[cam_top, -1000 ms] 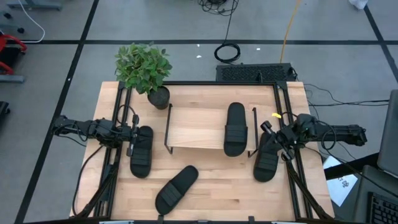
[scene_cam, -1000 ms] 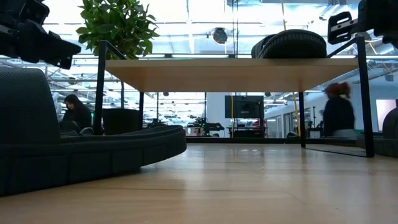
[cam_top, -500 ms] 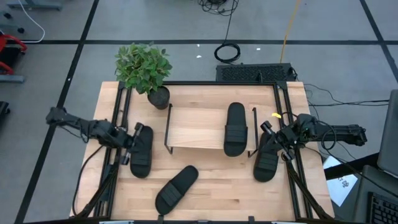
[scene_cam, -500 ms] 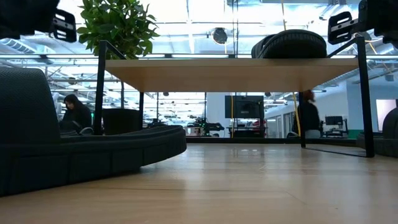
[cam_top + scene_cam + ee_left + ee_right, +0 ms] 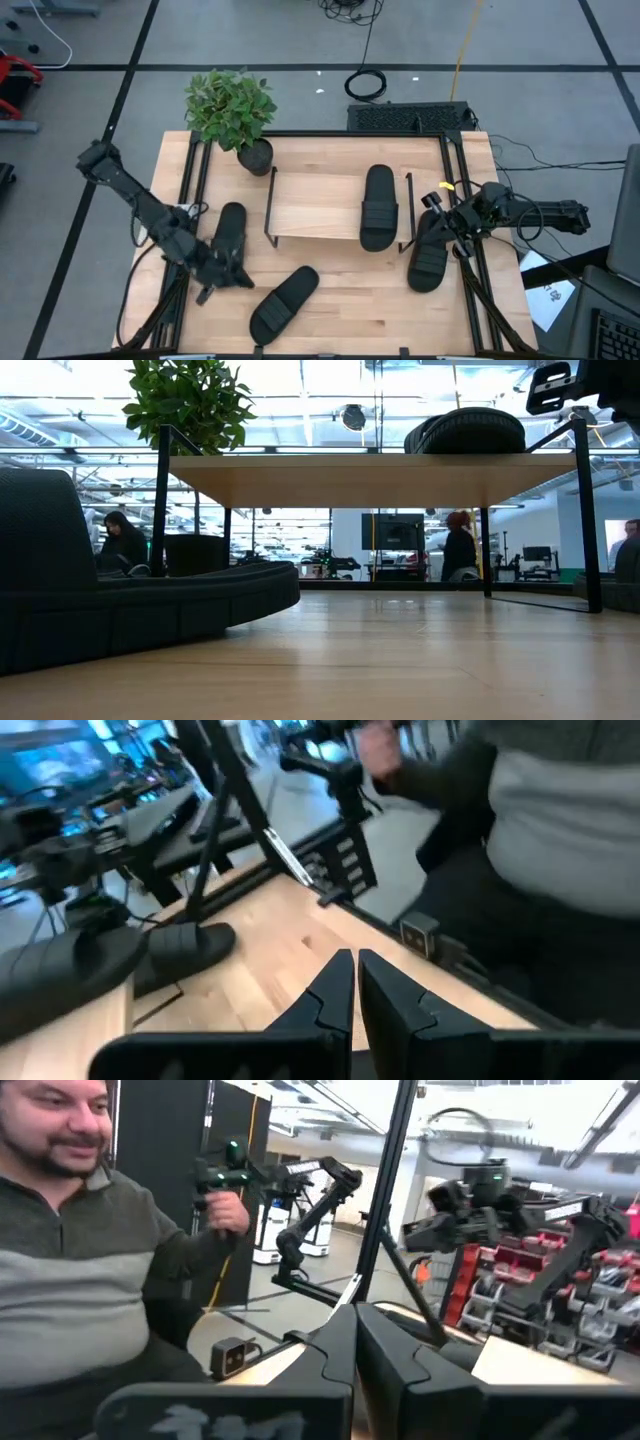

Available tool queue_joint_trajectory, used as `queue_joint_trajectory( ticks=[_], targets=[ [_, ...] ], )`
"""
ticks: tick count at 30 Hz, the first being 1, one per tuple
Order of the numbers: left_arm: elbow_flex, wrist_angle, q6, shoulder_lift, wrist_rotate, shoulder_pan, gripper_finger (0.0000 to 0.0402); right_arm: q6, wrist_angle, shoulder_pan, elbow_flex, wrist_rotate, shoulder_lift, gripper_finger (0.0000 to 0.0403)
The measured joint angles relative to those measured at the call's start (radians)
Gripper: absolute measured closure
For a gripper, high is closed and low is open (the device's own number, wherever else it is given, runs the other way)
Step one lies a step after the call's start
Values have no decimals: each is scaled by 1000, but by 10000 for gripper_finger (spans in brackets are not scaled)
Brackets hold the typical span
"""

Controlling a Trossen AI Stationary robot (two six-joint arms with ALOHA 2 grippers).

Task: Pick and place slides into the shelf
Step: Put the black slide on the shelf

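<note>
Light-wood worktop (image 5: 370, 295) sitting on grey floor crossed by black tape lines; potted plant (image 5: 232, 108) at far corner. Person in grey sweater (image 5: 85, 1295) showing beyond worktop.

Left tool (image 5: 238, 277), fingers together, hovering over worktop between two black ribbed slides: one (image 5: 228, 235) just beside, one (image 5: 283, 303) angled nearby.

Right tool (image 5: 437, 212), fingers together, over fourth slide (image 5: 429, 258). Third slide (image 5: 379, 206) lying on shelf (image 5: 310, 210).

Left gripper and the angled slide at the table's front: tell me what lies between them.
Only bare tabletop. In the high view the left gripper sits just beside the angled slide, with nothing between them.
</note>
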Motion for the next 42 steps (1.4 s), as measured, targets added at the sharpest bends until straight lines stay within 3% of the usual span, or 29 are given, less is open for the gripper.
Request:
queue_joint_trajectory(
  ticks=[3,9,16,20,24,30,37,42],
  targets=[
    [84,-70,6,113,-84,-34,376,-18,2,0,0,0,0,403],
    [216,-191,-229,320,-369,-97,376,-7,3,0,0,2,0,403],
    [423,-320,-245,558,-704,-250,376,10,3,0,0,3,0,403],
    [549,-449,-344,642,-859,-327,376,9,3,0,0,3,0,403],
    [618,-527,-496,712,-869,-364,376,-2,3,0,0,3,0,403],
    [617,-551,-624,828,-876,-363,376,-16,3,0,0,37,-1,403],
    [617,-553,-647,902,-845,-332,376,-16,3,0,0,56,-1,403],
    [617,-506,-588,877,-783,-315,376,-16,3,0,0,56,-1,403]
  ],
)
